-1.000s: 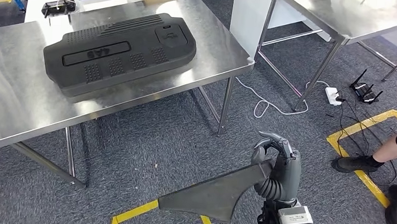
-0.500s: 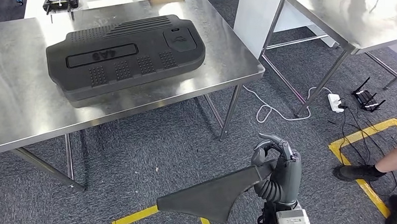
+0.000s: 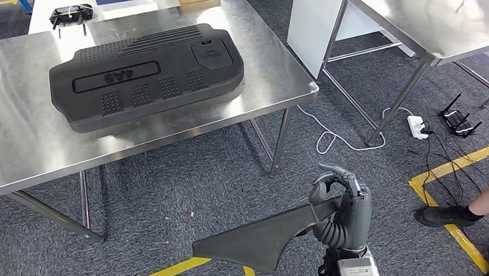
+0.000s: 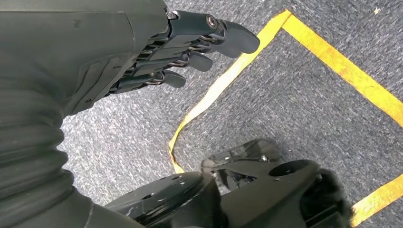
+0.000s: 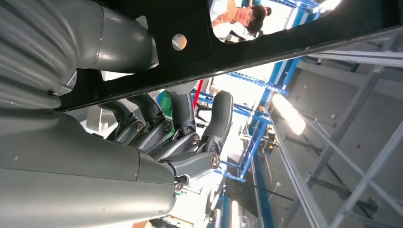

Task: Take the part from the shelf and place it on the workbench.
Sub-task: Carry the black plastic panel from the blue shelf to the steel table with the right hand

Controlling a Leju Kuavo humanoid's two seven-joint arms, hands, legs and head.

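While the workbench (image 3: 257, 82) lies far and to the left, the flat dark part (image 3: 259, 241) is gripped at one end by the right hand (image 3: 342, 201), its long axis stretched leftward.

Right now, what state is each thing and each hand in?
Flat dark part: held by the right hand, off the floor, not yet on the workbench.
Right hand: gripping the part's narrow end.
Left hand: holding nothing, fingers apart, above the carpet.
Large black cover: lying flat on the workbench.
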